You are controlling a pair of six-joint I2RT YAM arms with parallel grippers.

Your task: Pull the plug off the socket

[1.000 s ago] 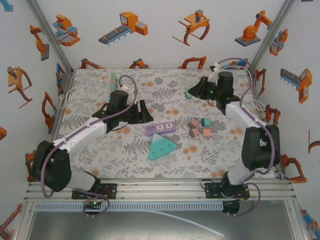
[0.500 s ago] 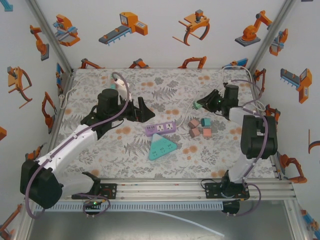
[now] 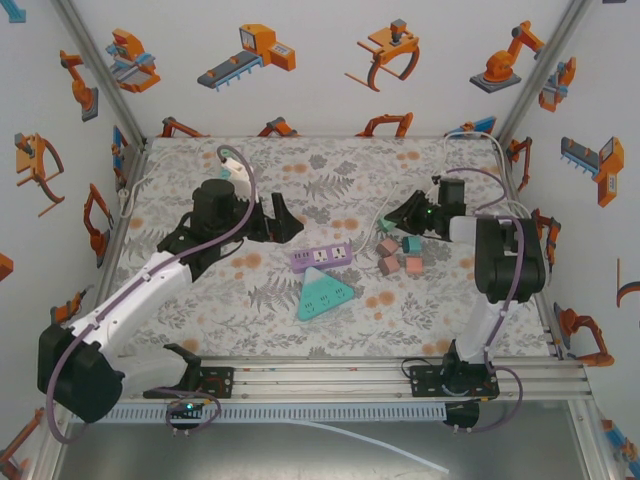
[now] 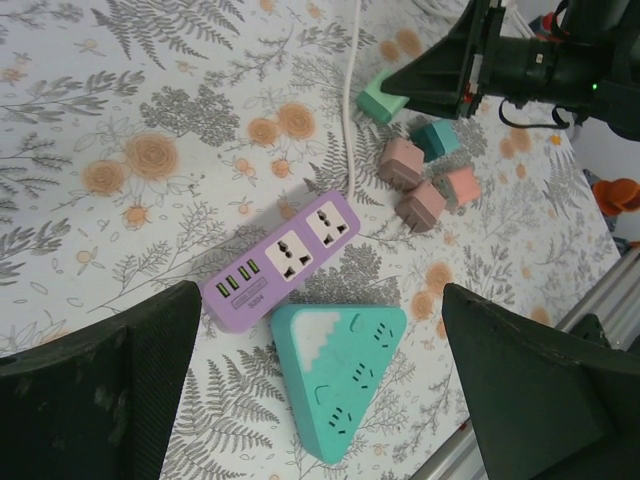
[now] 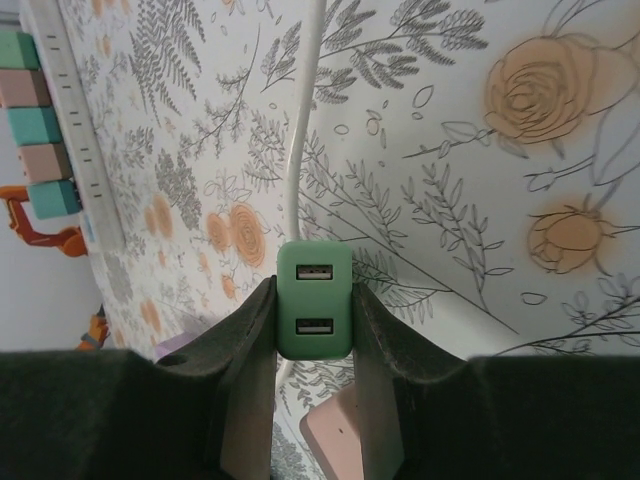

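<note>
Right gripper [image 5: 312, 310] tight around green plug [image 5: 314, 270] over open mat [image 5: 450, 150]; left gripper [image 4: 320, 295] wide, empty.

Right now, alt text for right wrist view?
The right gripper is shut on a green USB plug over the floral tablecloth. A white cable runs behind it; a white power strip holding coloured plugs lies upper left.

1. The top camera sits above and behind my bases, facing down over the whole table [image 3: 340, 175].
2. My left wrist camera looks down from high, between my left fingers [image 4: 100, 390], at the strip [image 4: 290, 262].
3. My right wrist camera looks closely along my right fingers [image 5: 250, 370] at the plug [image 5: 314, 300].
4. Top and left views share the strip; both wrist views, the plug.
</note>
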